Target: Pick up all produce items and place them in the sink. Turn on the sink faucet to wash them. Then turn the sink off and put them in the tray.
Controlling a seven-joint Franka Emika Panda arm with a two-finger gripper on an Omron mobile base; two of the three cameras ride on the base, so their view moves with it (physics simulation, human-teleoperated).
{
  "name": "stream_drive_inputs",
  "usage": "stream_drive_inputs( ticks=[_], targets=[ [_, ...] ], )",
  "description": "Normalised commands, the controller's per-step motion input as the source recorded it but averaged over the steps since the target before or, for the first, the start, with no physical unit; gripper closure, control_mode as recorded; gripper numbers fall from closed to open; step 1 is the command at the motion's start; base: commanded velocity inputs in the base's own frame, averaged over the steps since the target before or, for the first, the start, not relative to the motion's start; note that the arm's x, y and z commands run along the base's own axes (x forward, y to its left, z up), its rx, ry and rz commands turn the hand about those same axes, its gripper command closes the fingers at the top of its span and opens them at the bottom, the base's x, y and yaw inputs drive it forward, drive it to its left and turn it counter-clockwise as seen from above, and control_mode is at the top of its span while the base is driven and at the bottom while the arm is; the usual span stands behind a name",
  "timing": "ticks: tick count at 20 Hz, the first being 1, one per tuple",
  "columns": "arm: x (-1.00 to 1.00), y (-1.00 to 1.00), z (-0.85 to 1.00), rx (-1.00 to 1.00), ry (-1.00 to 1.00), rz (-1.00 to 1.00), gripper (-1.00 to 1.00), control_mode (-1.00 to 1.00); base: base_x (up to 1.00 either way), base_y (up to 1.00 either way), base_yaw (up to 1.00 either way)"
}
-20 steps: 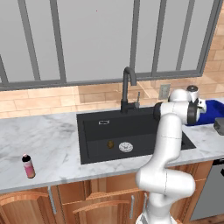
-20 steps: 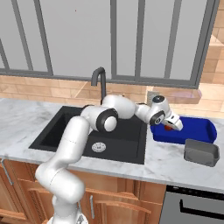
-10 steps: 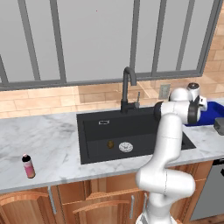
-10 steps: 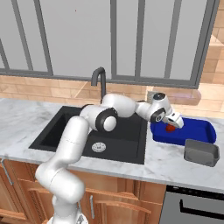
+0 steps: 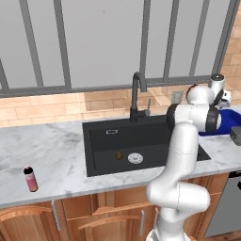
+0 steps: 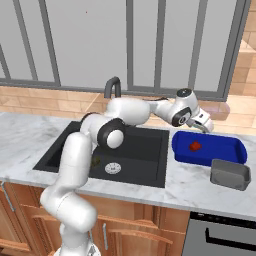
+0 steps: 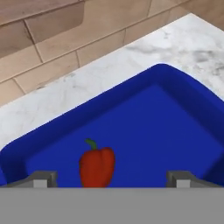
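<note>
Hovering above the far left part of the blue tray, the hand is standing wide open and gripping nothing; in the hand view its two finger tips are sitting well apart at the bottom. A red pepper with a green stem is lying on the tray floor below and between those tips, free of them. From the right base view the same red item is resting in the left half of the tray. A brownish-olive ball is lying on the floor of the black sink, just left of the round silver drain. Behind the sink the black faucet is standing upright. On the marble table, a pink bottle is standing far to the left, and a grey box is sitting near the tray's right front corner. No writing is legible anywhere.
</note>
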Motion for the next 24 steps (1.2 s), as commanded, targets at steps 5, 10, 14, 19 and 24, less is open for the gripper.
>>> stream_drive_inputs(
  ticks=[5,10,14,19,24],
  targets=[
    [-0.60,0.39,0.72,0.01,0.01,0.00,-1.00,-1.00,0.00,0.00,0.00],
    [-0.84,0.75,0.12,0.01,0.06,0.00,-1.00,-1.00,0.00,0.00,0.00],
    [-0.82,0.87,0.00,0.00,0.01,0.00,-1.00,-1.00,0.00,0.00,0.00],
    [-0.72,0.84,0.00,0.00,0.00,0.00,-1.00,-1.00,0.00,0.00,0.00],
    [-0.45,0.68,0.04,0.00,0.00,0.00,-1.00,-1.00,0.00,0.00,0.00]
  ],
)
